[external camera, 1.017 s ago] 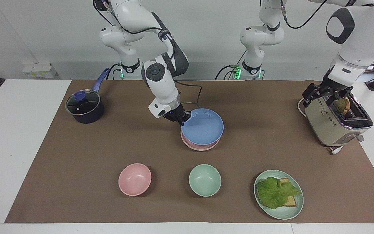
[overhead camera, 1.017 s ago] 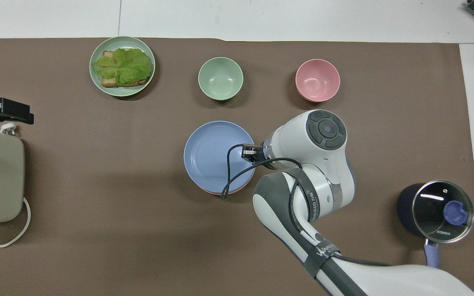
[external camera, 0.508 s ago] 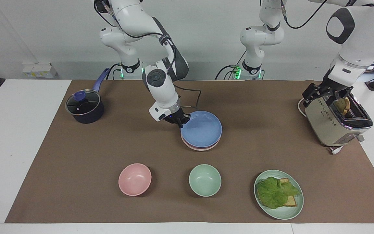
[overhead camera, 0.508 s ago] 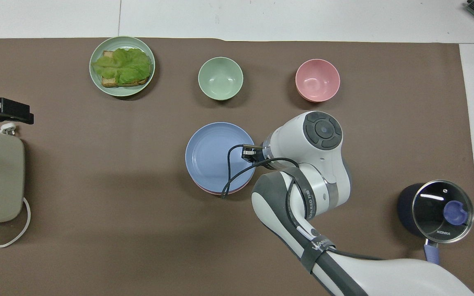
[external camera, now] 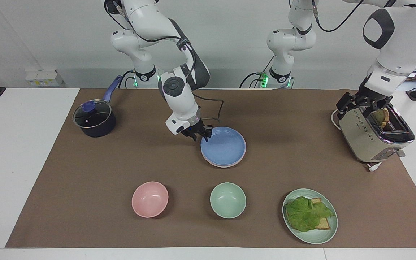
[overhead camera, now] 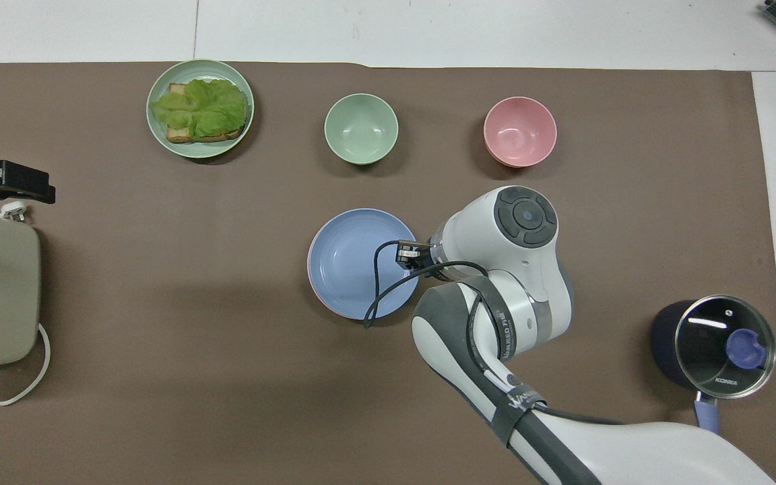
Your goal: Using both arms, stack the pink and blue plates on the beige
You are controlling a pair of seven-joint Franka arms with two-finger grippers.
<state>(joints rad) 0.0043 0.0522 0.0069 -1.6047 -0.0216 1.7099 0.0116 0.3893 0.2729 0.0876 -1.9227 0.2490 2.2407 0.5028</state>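
Blue plate (external camera: pixel 223 146): lies flat on top of the stack in the middle of the brown mat (external camera: pixel 302 119), nearer to the robots than the two bowls.
Pink plate (external camera: pixel 213 162): directly under the blue one; only a thin pink sliver of its rim shows along the stack's edge.
Beige plate: cannot be made out in either view, being covered by the plates above it.
Right gripper (external camera: pixel 201 135): low at the blue plate's rim, on the side toward the right arm's end of the table; its fingers straddle the rim edge with a gap between them, so the jaws look parted, and the plate rests on the stack rather than hanging from the grip.
Plate against right gripper: the blue plate spreads away from the fingertips toward the left arm's end of the table; the fingertips sit at its edge, not over its middle.
Left gripper (external camera: pixel 359 102): spread wide and holding nothing, hanging just over the top of the toaster (external camera: pixel 374 139) at the left arm's end of the table; this arm waits.
Toaster: holds a piece of bread (external camera: pixel 380 116) in its slot.
Pink bowl (external camera: pixel 150 199): beside the green bowl (external camera: pixel 228 200), both farther from the robots than the stack.
Green plate (external camera: pixel 316 234): carries toast and lettuce (external camera: pixel 307 213), beside the green bowl toward the left arm's end.
Pot (external camera: pixel 94 119): lidded, dark blue, toward the right arm's end, well apart from the stack.
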